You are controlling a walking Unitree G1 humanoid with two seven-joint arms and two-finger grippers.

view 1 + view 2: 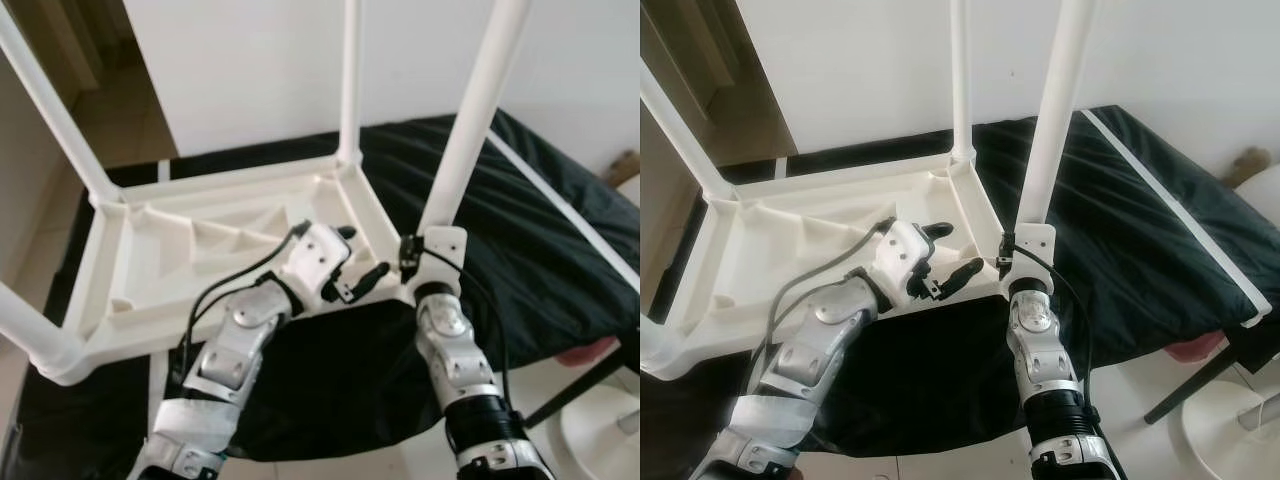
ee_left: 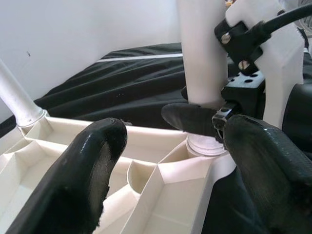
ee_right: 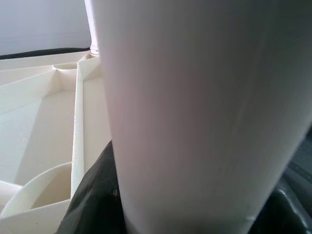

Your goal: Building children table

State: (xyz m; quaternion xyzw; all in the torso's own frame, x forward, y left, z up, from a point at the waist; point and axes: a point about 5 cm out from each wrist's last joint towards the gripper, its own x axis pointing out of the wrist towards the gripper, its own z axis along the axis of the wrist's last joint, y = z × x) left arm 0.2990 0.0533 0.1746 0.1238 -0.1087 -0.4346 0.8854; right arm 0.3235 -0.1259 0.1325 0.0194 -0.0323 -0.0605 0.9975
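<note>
The fourth leg [image 1: 478, 120] is clamped low by the right gripper [image 1: 432, 252] and kept upright in its corner socket, while the spread-fingered left gripper [image 1: 352, 272] hovers beside it over the upturned tabletop.

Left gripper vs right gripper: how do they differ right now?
The left gripper is open, fingers spread at the corner of the upturned white tabletop, holding nothing. The right gripper is shut on the near right table leg, low down by its socket. The left arm reaches in at a slant; the right arm points almost straight forward. Both work at the same corner.
</note>
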